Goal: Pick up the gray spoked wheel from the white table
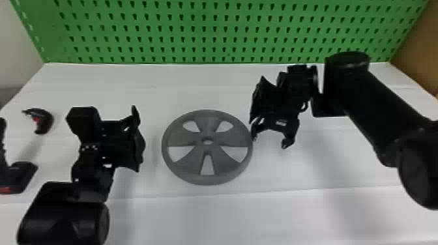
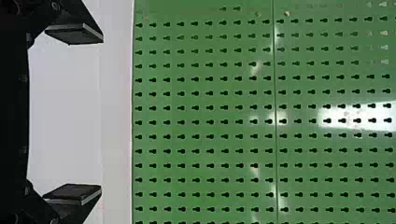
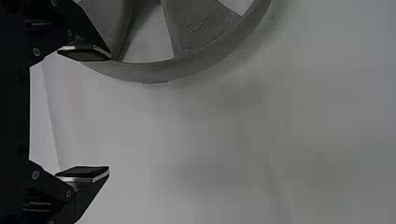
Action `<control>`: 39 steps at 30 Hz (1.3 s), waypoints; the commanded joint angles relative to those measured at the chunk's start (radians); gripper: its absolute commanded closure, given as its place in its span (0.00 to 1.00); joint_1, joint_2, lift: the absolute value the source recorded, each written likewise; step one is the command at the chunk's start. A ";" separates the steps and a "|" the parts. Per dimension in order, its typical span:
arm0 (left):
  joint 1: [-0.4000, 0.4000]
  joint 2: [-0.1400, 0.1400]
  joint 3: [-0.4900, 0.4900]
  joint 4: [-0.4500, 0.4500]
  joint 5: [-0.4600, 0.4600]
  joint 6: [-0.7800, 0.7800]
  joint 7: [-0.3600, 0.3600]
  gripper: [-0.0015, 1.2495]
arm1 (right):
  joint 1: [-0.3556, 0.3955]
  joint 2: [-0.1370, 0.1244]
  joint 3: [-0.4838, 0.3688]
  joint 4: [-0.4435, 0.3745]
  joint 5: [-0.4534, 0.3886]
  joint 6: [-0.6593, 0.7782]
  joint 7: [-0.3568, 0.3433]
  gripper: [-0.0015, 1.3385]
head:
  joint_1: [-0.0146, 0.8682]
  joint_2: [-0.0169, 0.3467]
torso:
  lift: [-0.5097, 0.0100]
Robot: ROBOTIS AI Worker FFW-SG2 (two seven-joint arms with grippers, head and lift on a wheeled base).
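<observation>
The gray spoked wheel (image 1: pixel 184 167) lies flat on the white table (image 1: pixel 208 215). My right gripper (image 1: pixel 271 139) stands open at the wheel's right edge, one finger close to the rim; I cannot tell whether they touch. In the right wrist view the same right gripper (image 3: pixel 102 112) has nothing between its fingers, and one overlaps the wheel (image 3: pixel 168 71). Left of the wheel, with a gap between, is my left gripper (image 1: pixel 137 140). The left wrist view has this left gripper (image 2: pixel 97 114) open and holding nothing, facing the pegboard.
A green pegboard (image 1: pixel 208 31) rises behind the table. At the far left are a small black and red object (image 1: pixel 44 121) and a black tool (image 1: pixel 24 174) with a red part. A brown panel (image 1: pixel 418 49) stands at the back right.
</observation>
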 commanded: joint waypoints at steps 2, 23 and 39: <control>0.002 0.001 0.003 -0.002 0.001 -0.001 0.000 0.12 | 0.027 0.030 -0.058 -0.010 -0.004 -0.043 -0.005 0.30 | 0.88 0.05 | 0.80; 0.003 0.001 0.006 -0.002 0.003 -0.001 0.000 0.12 | 0.052 0.072 0.000 -0.051 0.005 -0.204 -0.010 0.30 | 0.88 0.05 | 0.80; 0.003 0.001 0.006 -0.002 0.003 -0.002 0.000 0.12 | 0.053 0.073 0.092 -0.059 -0.045 -0.219 -0.008 0.30 | 0.88 0.05 | 0.80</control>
